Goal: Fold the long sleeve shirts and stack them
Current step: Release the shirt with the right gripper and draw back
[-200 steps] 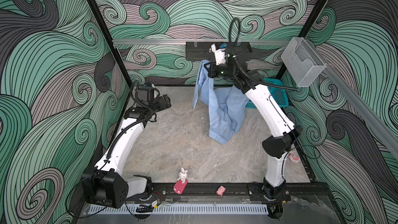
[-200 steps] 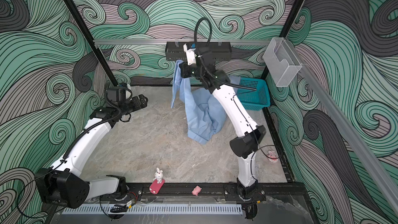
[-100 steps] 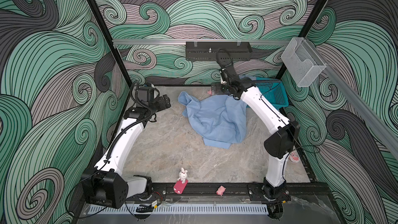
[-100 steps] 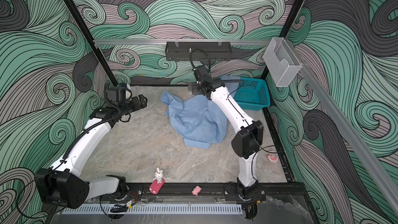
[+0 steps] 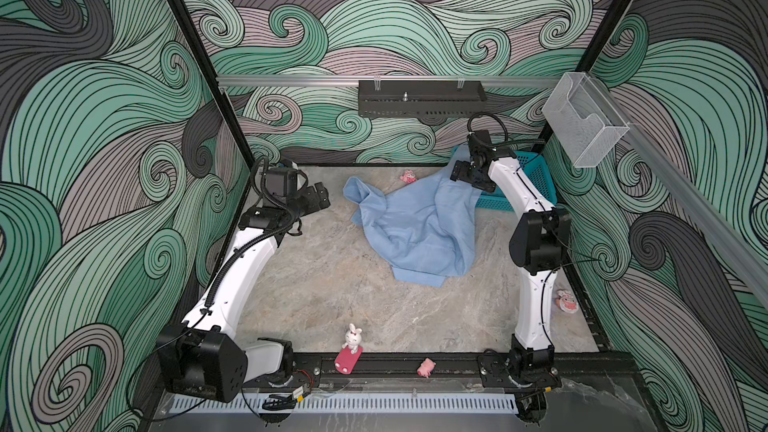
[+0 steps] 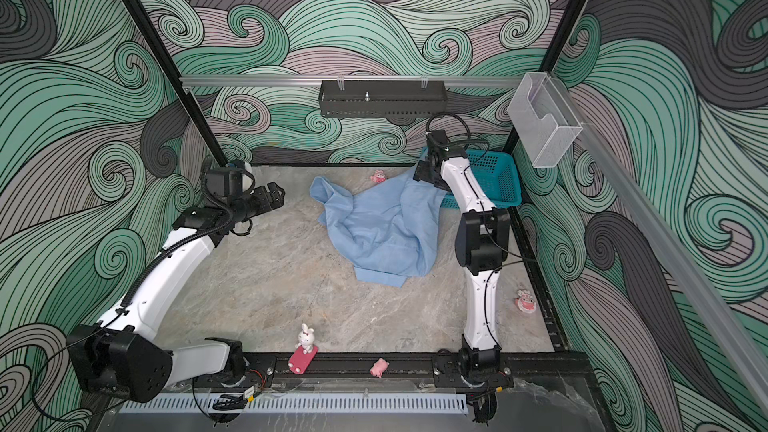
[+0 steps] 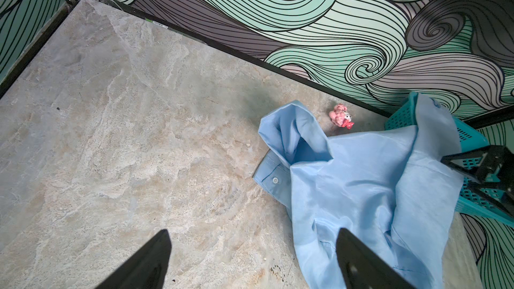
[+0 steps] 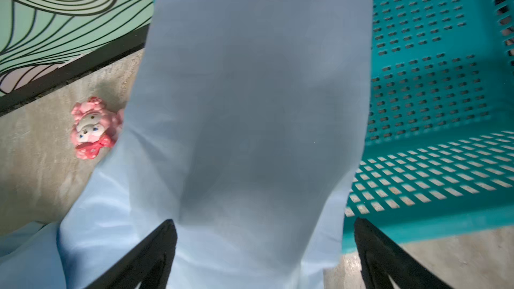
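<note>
The left fingers (image 7: 147, 265) are spread wide and empty, held near the far left corner of the tabletop (image 5: 316, 284). The light blue shirt (image 5: 415, 226) lies crumpled toward the far right corner, with one flap draped over the rim of the teal basket (image 5: 540, 176). The right fingers (image 8: 150, 257) are held wide over that flap, with nothing gripped. The flap is best drawn clear of the basket first, and the cloth then spread flat by both arms before any fold is made.

This was a robotics lab test cell: a boxed enclosure of black frame posts (image 5: 198, 47) and walls (image 5: 395, 14) printed with green-and-grey swirls. A white left arm (image 5: 245, 272) and right arm (image 5: 530, 313) were mounted on a black rail (image 5: 395, 361) along a marble-look tabletop (image 5: 324, 284), beneath an aluminium crossbar (image 5: 291, 81).
</note>
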`<action>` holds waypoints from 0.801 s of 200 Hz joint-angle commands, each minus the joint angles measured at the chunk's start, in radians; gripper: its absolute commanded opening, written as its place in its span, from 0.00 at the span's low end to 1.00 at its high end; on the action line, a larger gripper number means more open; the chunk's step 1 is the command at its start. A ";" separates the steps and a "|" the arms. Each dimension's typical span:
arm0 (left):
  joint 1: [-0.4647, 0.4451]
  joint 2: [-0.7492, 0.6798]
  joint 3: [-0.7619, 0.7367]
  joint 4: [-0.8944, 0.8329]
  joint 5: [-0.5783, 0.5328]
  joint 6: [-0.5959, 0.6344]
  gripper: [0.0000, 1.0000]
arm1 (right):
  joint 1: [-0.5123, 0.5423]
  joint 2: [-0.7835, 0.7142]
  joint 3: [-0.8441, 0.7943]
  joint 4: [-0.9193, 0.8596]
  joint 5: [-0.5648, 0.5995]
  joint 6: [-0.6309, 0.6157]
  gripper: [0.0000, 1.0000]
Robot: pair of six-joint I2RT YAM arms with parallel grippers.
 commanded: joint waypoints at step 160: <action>-0.002 0.002 -0.006 -0.021 -0.005 -0.003 0.94 | 0.317 -0.371 -0.099 0.144 -0.281 -0.374 0.00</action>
